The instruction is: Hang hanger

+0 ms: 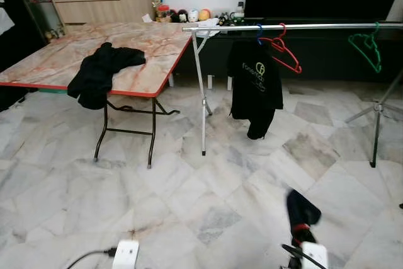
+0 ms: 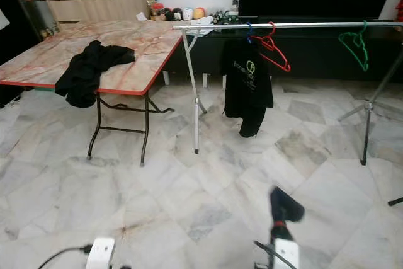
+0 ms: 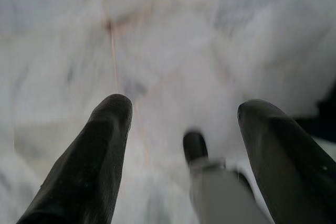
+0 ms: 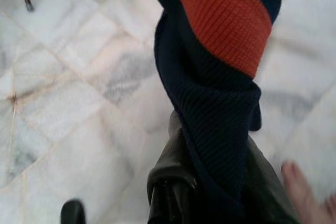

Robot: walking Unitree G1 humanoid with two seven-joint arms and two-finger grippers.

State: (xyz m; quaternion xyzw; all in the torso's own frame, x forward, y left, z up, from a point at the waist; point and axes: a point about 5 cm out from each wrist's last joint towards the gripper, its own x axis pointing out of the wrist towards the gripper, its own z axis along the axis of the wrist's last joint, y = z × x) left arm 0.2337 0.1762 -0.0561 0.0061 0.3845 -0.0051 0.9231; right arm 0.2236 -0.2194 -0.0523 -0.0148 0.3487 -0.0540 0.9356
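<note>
Both arms low, pointing down at the marble floor [image 1: 208,218]. My right gripper [image 4: 210,182] is clenched on a knit garment [image 4: 220,72]: navy ribbed wool with 1 broad red band, bunched and draped over the fingers. From the head it reads as a dark lump with a red stripe near my right wrist. My left gripper [image 3: 184,156] moves over pale veined tiles, fingers spread apart, nothing between them.

Clothes rail [image 1: 296,27]: shiny metal bar, long axis running left-right across the room, on thin metal legs. On it, a red hanger [image 1: 283,51], thin wire or plastic, triangular, hook up over the bar, tilted so its frame slopes down to the right. A green hanger [image 1: 366,45] of the same thin shape sits further right, well apart. A black T-shirt [image 1: 254,86] with a pale logo hangs just left of the red one, limp.

Folding table [image 1: 151,48] to the left, marble-pattern top, red edge, dark metal legs. Black crumpled cloth [image 1: 101,74] lies over its near edge.
</note>
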